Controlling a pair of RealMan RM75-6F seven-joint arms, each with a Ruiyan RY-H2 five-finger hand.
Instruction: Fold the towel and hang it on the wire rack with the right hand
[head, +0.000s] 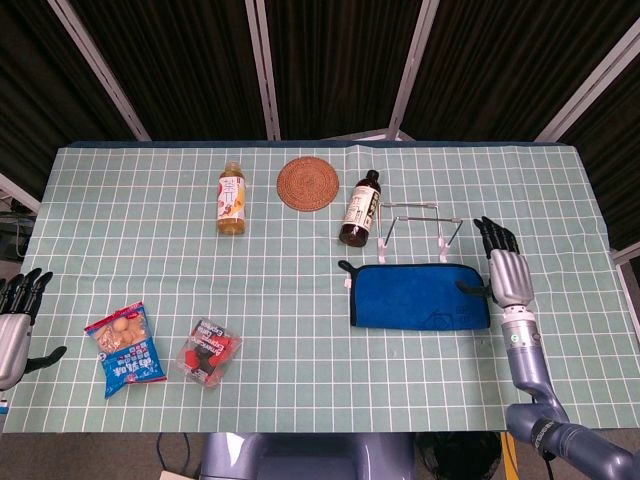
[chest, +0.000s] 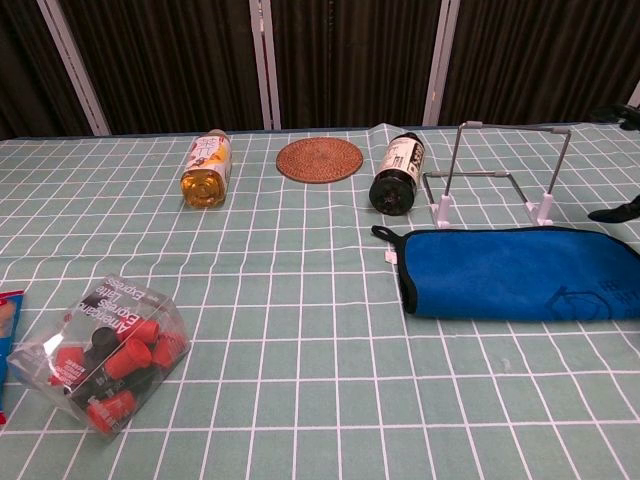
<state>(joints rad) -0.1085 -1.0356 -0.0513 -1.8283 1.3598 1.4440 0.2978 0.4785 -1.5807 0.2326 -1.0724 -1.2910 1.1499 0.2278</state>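
Note:
A blue towel (head: 418, 295) with a dark border lies flat on the checked cloth, folded into a long strip; the chest view shows the towel (chest: 515, 273) at right. Just behind it stands the wire rack (head: 420, 227), seen as a thin frame on white feet, the rack (chest: 500, 175) bare. My right hand (head: 506, 270) hovers beside the towel's right end, fingers spread and straight, holding nothing; its thumb reaches toward the towel's edge. My left hand (head: 14, 320) rests at the table's left edge with its fingers apart, empty.
A dark sauce bottle (head: 360, 209) lies just left of the rack. A woven coaster (head: 308, 183) and a juice bottle (head: 231, 198) sit at the back. A snack packet (head: 125, 349) and a clear box of red pieces (head: 208, 352) lie at front left.

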